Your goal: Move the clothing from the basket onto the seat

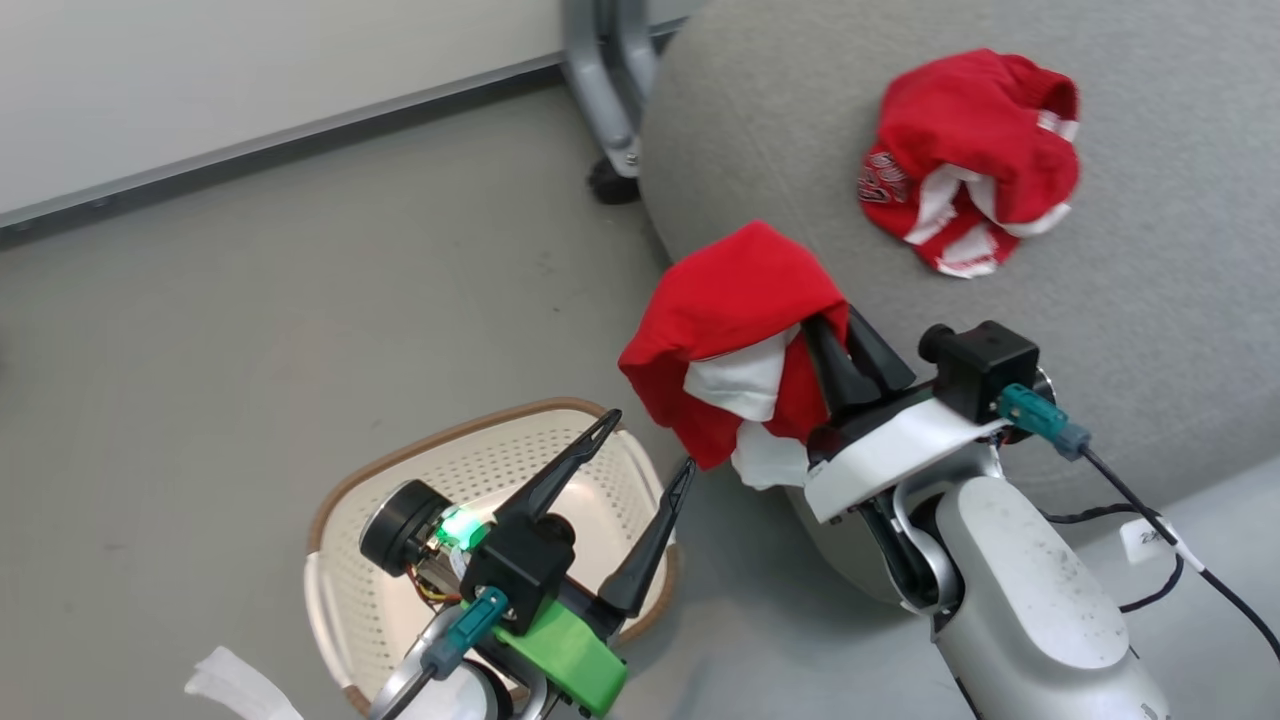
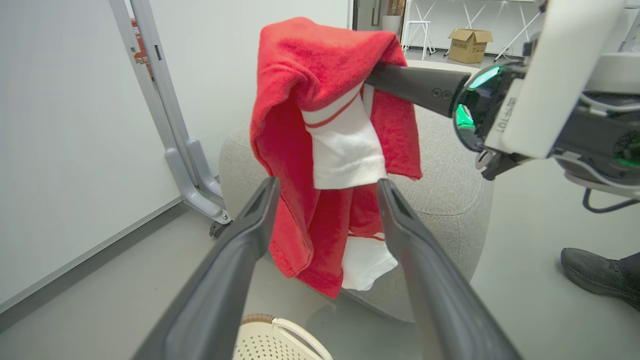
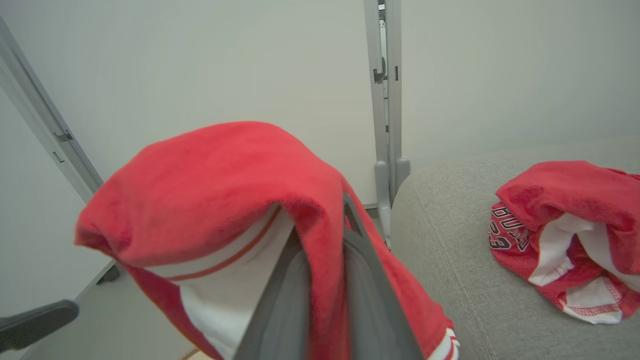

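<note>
Nearest, the cream-white perforated plastic basket (image 1: 345,610) with its brown rim shows no red inside, though the left arm hides part of it. Above it the left gripper (image 1: 650,440) hangs with fingers spread wide, empty. Beyond, the right gripper (image 1: 848,345) is clamped on a soft red garment with white panels (image 1: 730,310), which hangs in the air at the near edge of the large grey upholstered seat (image 1: 780,130), not yet laid down. Farther in, a crumpled red-and-white lettered garment (image 1: 970,150) already rests on the cushion. One release seems left.

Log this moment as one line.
right hand: shut on red garment, at seat edge | left hand: open, above basket | lettered garment: lying on seat
</note>
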{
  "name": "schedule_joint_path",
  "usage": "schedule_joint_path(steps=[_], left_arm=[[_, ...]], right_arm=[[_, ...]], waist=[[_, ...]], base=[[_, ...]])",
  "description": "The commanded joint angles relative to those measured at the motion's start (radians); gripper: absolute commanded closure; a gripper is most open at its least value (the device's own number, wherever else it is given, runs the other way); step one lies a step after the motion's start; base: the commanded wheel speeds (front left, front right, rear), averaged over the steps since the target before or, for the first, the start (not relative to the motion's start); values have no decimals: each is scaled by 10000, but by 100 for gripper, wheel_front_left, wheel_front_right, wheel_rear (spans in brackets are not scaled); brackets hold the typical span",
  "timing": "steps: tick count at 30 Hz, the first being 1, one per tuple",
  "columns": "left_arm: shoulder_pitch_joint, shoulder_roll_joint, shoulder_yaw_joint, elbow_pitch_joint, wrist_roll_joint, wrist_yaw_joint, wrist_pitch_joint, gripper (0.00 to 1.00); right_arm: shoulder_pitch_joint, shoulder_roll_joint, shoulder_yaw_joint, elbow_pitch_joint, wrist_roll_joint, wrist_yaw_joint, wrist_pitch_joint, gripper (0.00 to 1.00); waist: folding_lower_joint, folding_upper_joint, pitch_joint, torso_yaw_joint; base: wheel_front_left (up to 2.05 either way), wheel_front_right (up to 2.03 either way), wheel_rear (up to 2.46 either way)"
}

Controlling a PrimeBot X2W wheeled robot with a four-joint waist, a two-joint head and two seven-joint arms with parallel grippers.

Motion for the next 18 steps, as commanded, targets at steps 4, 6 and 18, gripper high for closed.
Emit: schedule_joint_path(steps=[4, 6, 18], left_arm=[[-337, 238, -62, -232, 54, -63, 149, 0], [-410, 327, -123, -366, 107, -92, 238, 0], [-1480, 740, -391, -1142, 367, -216, 731, 0]], right_arm=[[33, 23, -451, -31, 105, -3, -210, 100], [-46, 23, -678, -51, 159, -3, -270, 100], [-1865, -166, -3374, -501, -766, -3, -464, 100]], waist=[[0, -1, 966, -1540], [0, -1, 1171, -1730], [0, -1, 2863, -1506]], base=[[0, 0, 0], [0, 0, 0], [0, 0, 0]])
